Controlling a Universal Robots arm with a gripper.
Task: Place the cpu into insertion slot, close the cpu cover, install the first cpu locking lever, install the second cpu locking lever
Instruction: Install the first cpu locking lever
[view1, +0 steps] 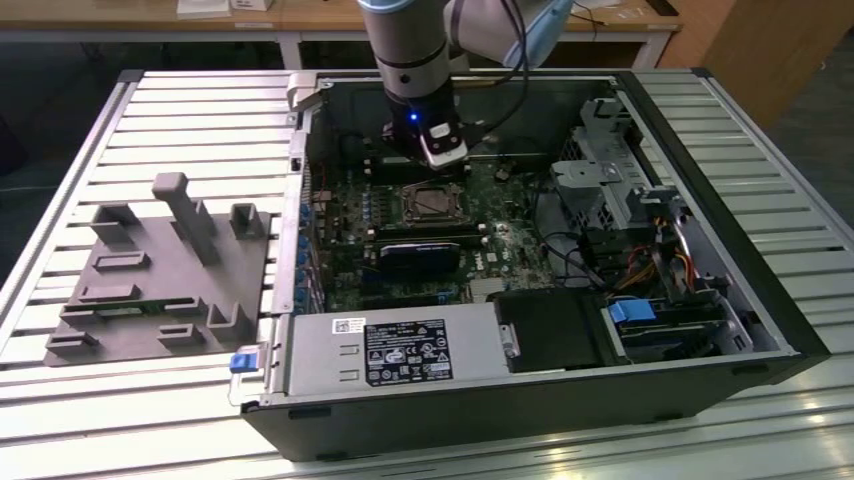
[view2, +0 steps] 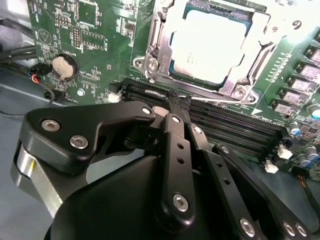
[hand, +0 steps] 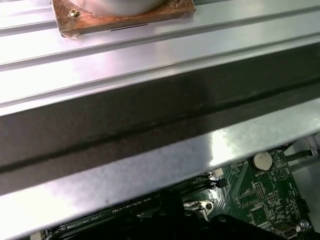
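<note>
cpu (view2: 210, 45) is sitting in the insertion slot (view1: 406, 204) on the green motherboard (view2: 100, 30), silvery top facing up; the cpu cover (view2: 156, 45) lies flat around it, its metal frame overlapping the chip's edges with the big square opening showing the top. A thin locking lever (view2: 220, 98) runs along the cover's edge on the gripper's side; can't tell if it's hooked down or not.

In the second wrist view the gripper (view2: 176, 102) hangs just beside that edge of the socket, over the long black memory slots (view2: 235, 127); its 2 fingers look pressed together at the tips with nothing pinched between them. In the exterior view the gripper (view1: 441, 158) is down inside the open pc case (view1: 694, 330), right above the socket area, with a black card (view1: 420, 255) lying further along the board.

A round coin battery (view2: 65, 65) sits on the board well apart from the socket; it also turns up in the first wrist view. The case rests on a slatted aluminium table (view1: 174, 110); a grey parts fixture (view1: 147, 280) sits on the table toward the exterior view's left.
</note>
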